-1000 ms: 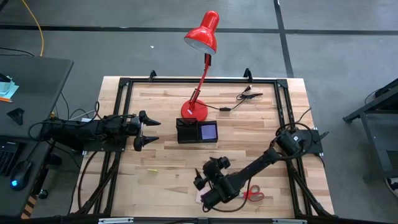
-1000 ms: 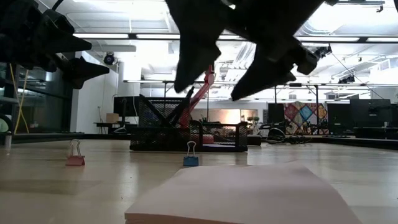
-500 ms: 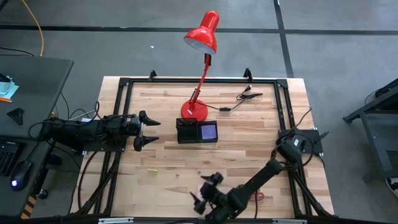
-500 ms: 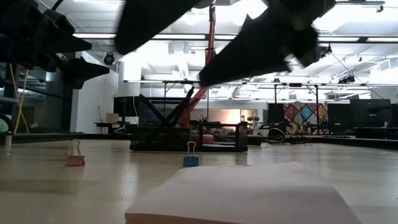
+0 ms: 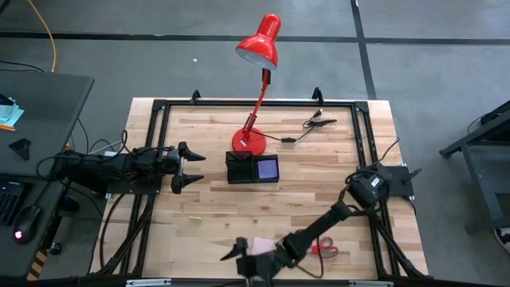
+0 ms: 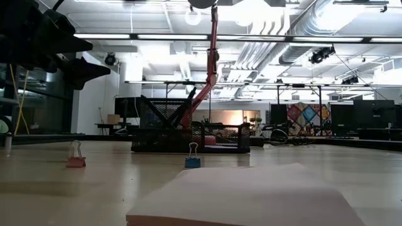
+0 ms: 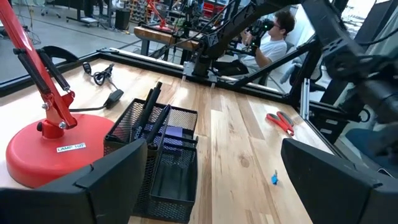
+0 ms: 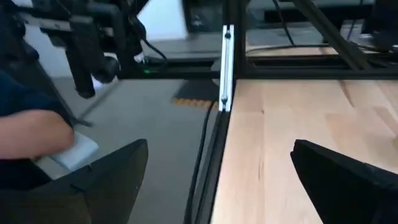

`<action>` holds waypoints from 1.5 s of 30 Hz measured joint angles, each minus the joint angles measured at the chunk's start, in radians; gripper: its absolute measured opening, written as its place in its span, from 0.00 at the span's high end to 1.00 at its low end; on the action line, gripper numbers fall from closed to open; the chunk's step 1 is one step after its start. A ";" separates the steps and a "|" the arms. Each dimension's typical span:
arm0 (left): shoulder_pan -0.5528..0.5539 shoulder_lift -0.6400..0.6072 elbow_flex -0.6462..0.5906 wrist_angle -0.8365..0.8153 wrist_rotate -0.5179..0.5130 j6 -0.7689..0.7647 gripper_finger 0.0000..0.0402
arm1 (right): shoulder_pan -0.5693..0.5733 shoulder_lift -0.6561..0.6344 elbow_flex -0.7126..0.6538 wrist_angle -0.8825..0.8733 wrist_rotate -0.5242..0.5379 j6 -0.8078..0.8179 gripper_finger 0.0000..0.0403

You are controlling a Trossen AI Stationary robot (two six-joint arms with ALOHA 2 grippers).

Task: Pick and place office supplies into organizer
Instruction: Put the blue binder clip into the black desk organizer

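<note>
The step in hand looks to be picking up the pink sticky-note pad (image 5: 261,243), which lies flat near the front edge of the worktop (image 5: 319,203), just beside the right jaws and well apart from the organizer (image 5: 253,168). The right jaws are spread wide and hold nothing. The right wrist view looks between them at the worktop's edge and frame with no pad in sight, so they point past it. To do this well, the wrist should turn until the pad sits between the fingers, then come down across two opposite edges. It should close low on the whole stack so that the sheets do not fan, and lift clear before travelling. The left jaws, equally wide and empty, wait at the worktop's left side. Only the high view shows the pad and the right arm together, along with the red-handled scissors (image 5: 323,249) to the pad's right. The low view fills its foreground with the pad (image 6: 245,194) and picks out two binder clips (image 6: 193,161), yet shows no right arm. The left wrist view alone reveals black pens (image 7: 154,115) standing in the organizer's taller section, with the purple pad (image 7: 171,132) apparently beside them.
</note>
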 joint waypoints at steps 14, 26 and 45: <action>0.000 0.000 0.000 0.000 0.000 0.000 0.11 | -0.007 -0.231 -0.719 0.517 0.243 0.106 0.04; 0.000 0.000 0.000 0.000 0.000 0.000 0.11 | 0.016 -0.265 -0.799 0.507 0.402 0.003 0.04; 0.000 0.000 0.000 0.000 0.000 0.000 0.11 | -0.070 -0.265 -0.799 0.524 0.087 0.051 0.04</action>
